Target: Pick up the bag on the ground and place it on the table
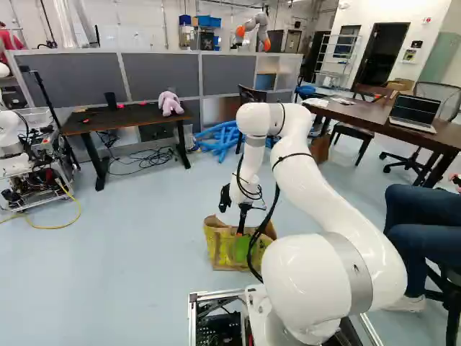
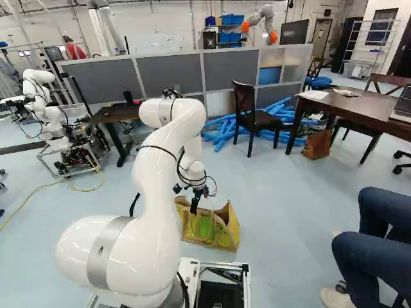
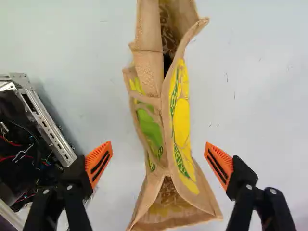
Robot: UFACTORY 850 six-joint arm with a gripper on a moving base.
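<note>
The tan and yellow bag (image 1: 223,249) stands upright on the floor just ahead of the base; it also shows in the right base view (image 2: 228,224). My gripper (image 1: 243,216) points down over it. In the wrist view my gripper (image 3: 158,161) is open wide, one orange pad on either side of the bag (image 3: 180,115), with a gap to each. The bag's top edges and a handle run between the fingers, touched by neither. A dark table (image 1: 130,117) stands at the back left of the left base view, a pink plush toy (image 1: 170,103) on it.
A second dark table (image 2: 350,109) with a laptop is at the right, a chair (image 2: 253,119) near it. Blue tubes (image 2: 225,131) lie by the partition. A seated person's legs (image 2: 366,256) are close at the right. Another robot (image 2: 42,96) stands at the left.
</note>
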